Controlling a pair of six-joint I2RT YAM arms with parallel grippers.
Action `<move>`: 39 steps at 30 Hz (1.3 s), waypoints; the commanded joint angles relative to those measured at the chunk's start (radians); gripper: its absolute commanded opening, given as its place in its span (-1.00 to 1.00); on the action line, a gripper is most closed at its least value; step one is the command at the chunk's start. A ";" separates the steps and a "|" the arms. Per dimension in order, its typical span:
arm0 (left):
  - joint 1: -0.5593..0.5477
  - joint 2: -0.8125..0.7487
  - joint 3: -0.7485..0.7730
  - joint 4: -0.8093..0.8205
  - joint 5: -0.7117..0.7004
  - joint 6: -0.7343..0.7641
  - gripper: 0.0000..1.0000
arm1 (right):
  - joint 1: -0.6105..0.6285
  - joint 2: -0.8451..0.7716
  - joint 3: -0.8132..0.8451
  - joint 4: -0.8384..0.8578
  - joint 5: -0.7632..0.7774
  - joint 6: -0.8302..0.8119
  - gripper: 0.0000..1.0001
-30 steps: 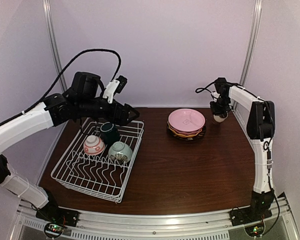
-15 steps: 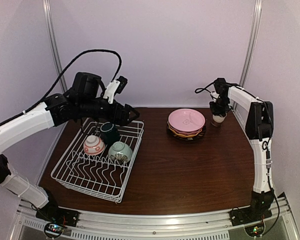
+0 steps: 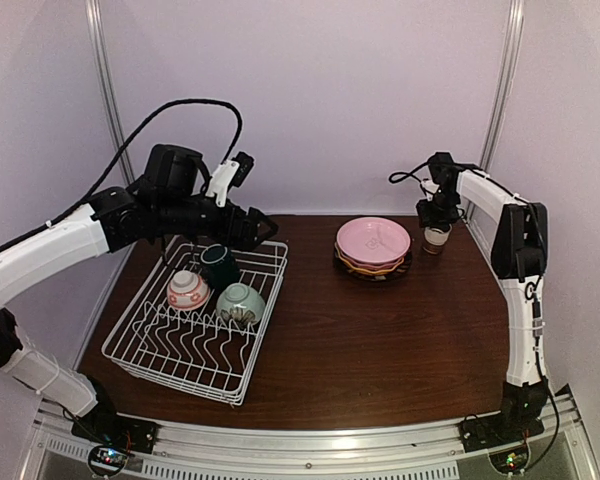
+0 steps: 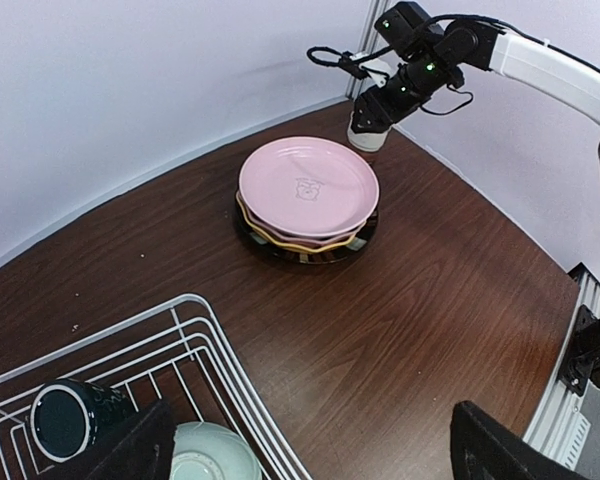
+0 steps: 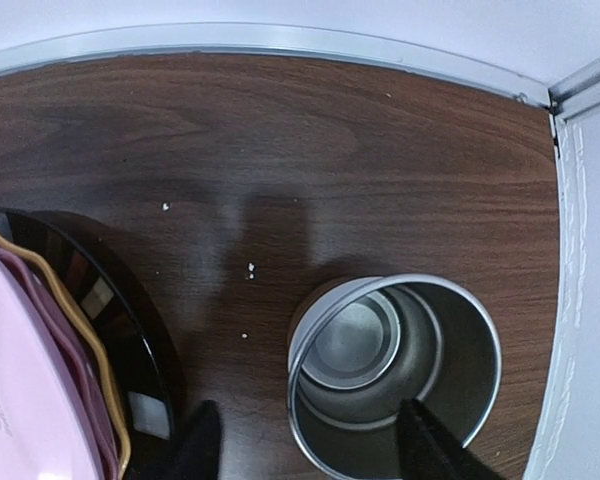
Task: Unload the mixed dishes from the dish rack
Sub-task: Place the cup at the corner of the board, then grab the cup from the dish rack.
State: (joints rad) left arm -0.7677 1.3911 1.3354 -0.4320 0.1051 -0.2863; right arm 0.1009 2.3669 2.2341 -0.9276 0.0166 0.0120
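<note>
The white wire dish rack (image 3: 150, 352) sits at the left and holds three small cups: white-red patterned (image 3: 188, 290), dark green (image 3: 220, 265) and pale green (image 3: 241, 303). My left gripper (image 3: 260, 228) hovers open over the rack's far right corner, with nothing between its fingers. A stack of plates (image 3: 373, 243), light pink on top, rests at the back centre. Right of it a beige-brown cup (image 3: 436, 237) stands upright on the table. My right gripper (image 5: 315, 447) is open astride the cup's (image 5: 390, 365) rim, one finger inside and one outside.
The back wall and a metal corner post (image 5: 580, 250) stand close behind and to the right of the cup. The plate stack's dark rim (image 5: 120, 330) lies just left of the right gripper. Bare brown table (image 3: 360, 340) stretches between rack and right arm.
The right gripper has spread its jaws, letting go of the beige-brown cup's rim. The left arm has not moved.
</note>
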 commanded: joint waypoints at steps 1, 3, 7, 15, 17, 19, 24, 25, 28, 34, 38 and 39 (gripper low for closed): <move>0.032 0.010 0.014 -0.010 -0.031 -0.032 0.95 | 0.008 -0.105 0.011 -0.008 -0.014 0.003 0.46; 0.048 0.007 0.015 -0.024 -0.039 -0.046 0.95 | 0.011 -0.148 -0.008 0.000 -0.033 0.005 0.73; 0.103 0.003 0.016 -0.063 -0.033 -0.075 0.95 | 0.013 -0.247 -0.078 0.030 -0.086 0.023 0.99; 0.238 0.035 0.022 -0.182 -0.089 -0.114 0.95 | 0.047 -0.482 -0.279 0.119 -0.160 0.050 0.99; 0.257 0.049 0.022 -0.200 -0.151 -0.129 0.95 | 0.064 -0.549 -0.344 0.152 -0.183 0.059 0.99; 0.276 0.069 0.024 -0.216 -0.175 -0.149 0.95 | 0.087 -0.614 -0.413 0.185 -0.201 0.068 0.99; 0.314 0.130 0.016 -0.224 -0.220 -0.212 0.95 | 0.174 -0.745 -0.551 0.200 -0.151 0.055 0.99; 0.317 0.140 0.015 -0.223 -0.230 -0.225 0.95 | 0.188 -0.768 -0.576 0.198 -0.135 0.051 0.99; 0.327 0.179 0.016 -0.213 -0.238 -0.255 0.95 | 0.225 -0.835 -0.668 0.216 -0.130 0.055 0.99; 0.329 0.258 0.032 -0.191 -0.228 -0.275 0.95 | 0.260 -0.962 -0.794 0.231 -0.106 0.065 0.99; 0.329 0.310 0.042 -0.177 -0.212 -0.294 0.95 | 0.271 -1.030 -0.858 0.248 -0.121 0.081 0.99; 0.329 0.322 0.044 -0.173 -0.209 -0.300 0.95 | 0.273 -1.042 -0.867 0.249 -0.122 0.085 0.99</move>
State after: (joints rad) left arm -0.4446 1.6726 1.3449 -0.6498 -0.1131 -0.5510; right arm 0.3622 1.3815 1.4075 -0.7078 -0.1226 0.0689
